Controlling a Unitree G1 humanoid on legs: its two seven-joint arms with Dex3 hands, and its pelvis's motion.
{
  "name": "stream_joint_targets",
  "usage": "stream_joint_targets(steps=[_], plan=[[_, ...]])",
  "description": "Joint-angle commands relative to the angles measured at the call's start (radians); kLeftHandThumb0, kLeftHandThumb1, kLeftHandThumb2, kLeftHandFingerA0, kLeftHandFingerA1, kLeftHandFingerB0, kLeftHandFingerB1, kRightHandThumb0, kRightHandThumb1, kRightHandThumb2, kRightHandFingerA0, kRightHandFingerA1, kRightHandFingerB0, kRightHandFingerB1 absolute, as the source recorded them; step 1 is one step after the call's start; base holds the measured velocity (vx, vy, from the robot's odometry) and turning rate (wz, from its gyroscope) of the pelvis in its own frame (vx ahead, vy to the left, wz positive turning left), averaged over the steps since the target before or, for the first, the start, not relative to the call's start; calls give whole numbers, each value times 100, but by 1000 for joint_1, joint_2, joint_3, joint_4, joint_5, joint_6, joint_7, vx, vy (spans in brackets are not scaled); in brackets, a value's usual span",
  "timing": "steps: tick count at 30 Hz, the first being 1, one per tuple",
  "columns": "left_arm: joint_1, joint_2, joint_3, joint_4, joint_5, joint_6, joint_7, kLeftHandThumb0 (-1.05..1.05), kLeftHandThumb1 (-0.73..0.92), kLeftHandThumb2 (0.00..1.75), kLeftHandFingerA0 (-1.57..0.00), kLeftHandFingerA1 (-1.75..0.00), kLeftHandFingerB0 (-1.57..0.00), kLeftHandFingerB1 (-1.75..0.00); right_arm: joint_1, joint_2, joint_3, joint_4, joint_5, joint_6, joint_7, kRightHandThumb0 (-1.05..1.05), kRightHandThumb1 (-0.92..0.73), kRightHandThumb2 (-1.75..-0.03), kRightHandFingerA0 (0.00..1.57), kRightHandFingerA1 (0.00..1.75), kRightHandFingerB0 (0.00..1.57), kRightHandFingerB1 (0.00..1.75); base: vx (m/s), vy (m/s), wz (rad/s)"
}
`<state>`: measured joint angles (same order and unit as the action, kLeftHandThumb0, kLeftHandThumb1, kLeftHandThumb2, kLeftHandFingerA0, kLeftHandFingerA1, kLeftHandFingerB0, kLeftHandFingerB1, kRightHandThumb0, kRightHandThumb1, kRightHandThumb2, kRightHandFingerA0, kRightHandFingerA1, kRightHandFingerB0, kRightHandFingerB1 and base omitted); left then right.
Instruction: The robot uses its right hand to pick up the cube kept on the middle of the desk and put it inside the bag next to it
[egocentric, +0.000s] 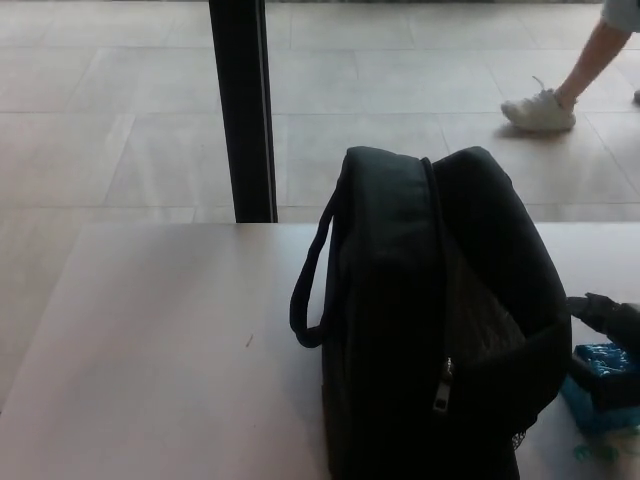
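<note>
Sitting at the desk's (150, 350) right edge: blue cube (598, 392), shiny-wrapped, judged light, slippery; best taken by opposite side faces. Right hand (612, 345) over it, grip indiscernible. Black bag (430, 320) just beside, soft-walled. Beyond: pillar (243, 110), a person's leg (590, 60)

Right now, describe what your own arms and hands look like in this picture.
Only the right hand shows, at the picture's right edge beside the black bag and above the blue cube. It looks black, with thick rounded fingers and a blocky dark part lower down. No cables, markings or forearm are visible, and shadow hides finer detail. The left hand and arm are out of view.
</note>
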<state>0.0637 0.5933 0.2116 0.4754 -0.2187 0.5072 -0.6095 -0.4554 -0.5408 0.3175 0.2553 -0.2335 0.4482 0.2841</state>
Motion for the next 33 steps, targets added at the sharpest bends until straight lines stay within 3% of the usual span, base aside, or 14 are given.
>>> stream_joint_targets(steps=[1,3,4,7,13,14,15,16,17,18,23,24,27,33], plan=[[6,9,6,-3,-2,16,-4,-56,42,83,-24,-56,-28,-54,30,-4,-21,-18,-6,9,45,-102,-68,-107,0,13,0,8,0,0,0],[8,7,2,-10,-2,12,-8,-58,43,83,-24,-56,-27,-53,26,-21,-15,-22,-8,32,87,-105,-65,-104,0,11,0,5,0,0,0],[6,7,2,0,0,1,-10,-56,42,83,-24,-56,-27,-54,20,-41,5,-17,-23,48,120,-92,-56,-96,0,21,0,10,0,0,0],[-1,6,3,11,-3,8,-12,-56,43,83,-24,-57,-25,-53,14,-88,35,-5,-35,67,198,-79,-47,-81,0,22,0,12,0,0,0],[1,11,3,-5,0,17,-7,-58,43,83,-24,-56,-28,-54,12,-130,71,27,-69,48,230,-85,-49,-81,0,14,10,10,0,0,0],[0,11,3,-1,0,16,-7,-50,62,58,-28,-48,-31,-41,12,-130,71,30,-69,48,230,-85,-49,-80,0,12,11,11,0,0,0],[-13,16,3,3,2,14,-7,-51,62,58,-28,-48,-30,-41,1,-121,72,32,-68,49,234,-84,-48,-79,0,12,11,12,0,0,0],[-15,15,3,3,2,13,-6,-59,42,83,-23,-55,-29,-54,-2,-116,75,31,-69,54,236,-85,-48,-78,0,8,12,12,0,0,0],[-17,14,1,3,4,13,-6,-59,42,83,-23,-55,-29,-54,1,-115,73,30,-69,56,237,-85,-48,-78,0,8,12,12,0,0,0],[-17,14,-3,2,8,7,-5,-55,59,56,-32,-50,-38,-44,0,-113,83,28,-79,50,240,-85,-48,-79,0,9,11,12,0,0,0],[-9,26,-17,5,14,-22,-34,-59,59,57,-30,-50,-37,-43,2,-84,116,13,-99,40,254,-84,-45,-72,0,7,15,8,0,0,0],[-9,25,-13,6,11,-20,-34,-56,60,57,-31,-52,-37,-45,0,-75,121,11,-102,40,252,-81,-45,-72,0,8,14,12,0,0,0],[-8,19,-3,-2,5,4,-17,-54,61,58,-31,-50,-37,-44,-2,-59,150,-4,-127,33,258,-53,-33,-76,0,44,0,32,0,0,0],[-9,20,-4,-1,7,4,-17,-54,61,58,-31,-50,-37,-44,-1,-58,154,-7,-140,27,262,-53,-33,-76,0,44,0,32,0,0,0]])
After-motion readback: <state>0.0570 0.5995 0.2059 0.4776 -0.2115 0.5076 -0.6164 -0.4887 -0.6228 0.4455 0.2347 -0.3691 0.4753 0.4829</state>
